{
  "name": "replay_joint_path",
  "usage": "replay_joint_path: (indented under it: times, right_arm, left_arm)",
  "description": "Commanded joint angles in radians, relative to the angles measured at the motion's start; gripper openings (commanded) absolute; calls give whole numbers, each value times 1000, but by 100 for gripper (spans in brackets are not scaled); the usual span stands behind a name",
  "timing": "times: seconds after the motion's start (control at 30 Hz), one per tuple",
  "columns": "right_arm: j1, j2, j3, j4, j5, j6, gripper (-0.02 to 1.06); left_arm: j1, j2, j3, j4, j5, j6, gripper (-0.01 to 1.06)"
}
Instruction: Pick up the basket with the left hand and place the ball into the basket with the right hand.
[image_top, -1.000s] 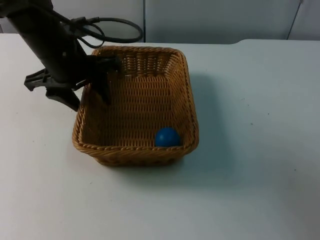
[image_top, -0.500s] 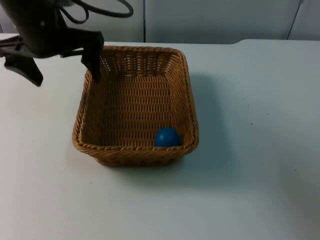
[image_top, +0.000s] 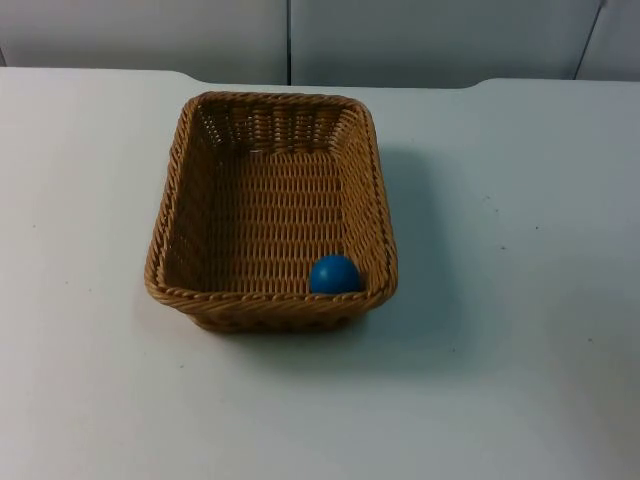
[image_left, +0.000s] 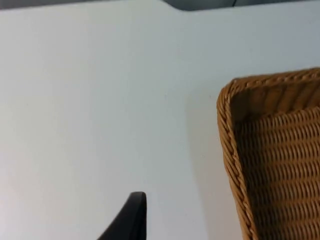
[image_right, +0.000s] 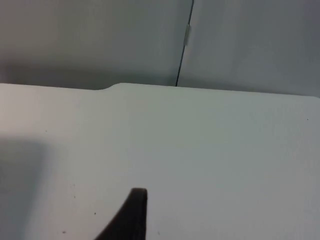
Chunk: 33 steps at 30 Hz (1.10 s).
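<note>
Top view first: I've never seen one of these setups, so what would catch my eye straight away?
A brown wicker basket stands in the middle of the white table. A small blue ball lies inside it, tucked against the wall nearest the camera, towards the right corner. The left wrist view looks past one black fingertip at a corner of the basket's rim.

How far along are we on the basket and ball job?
Done, by the look of it: the blue ball lies inside the wicker basket, at its near wall, and the basket stands on the white table. Nothing is in hand: the left gripper is high above the table, off the basket. Nothing visible is left.
</note>
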<state>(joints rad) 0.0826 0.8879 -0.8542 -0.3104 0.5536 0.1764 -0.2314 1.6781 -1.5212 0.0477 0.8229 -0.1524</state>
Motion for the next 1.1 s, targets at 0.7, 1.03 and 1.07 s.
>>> replay_joint_path:
  times: [0.7, 1.03, 1.07]
  right_arm:
    - [-1, -4, 6, -193, -14, 208, 105]
    - [-1, -4, 6, -182, -21, 292, 105]
    - [-1, -4, 6, -182, -6, 327, 105]
  left_arm:
    - [2, -247, 14, 296, 58, -78, 105]
    - [2, -462, 349, 233, -187, -11, 105]
    - [2, -507, 392, 221, -217, -11, 105]
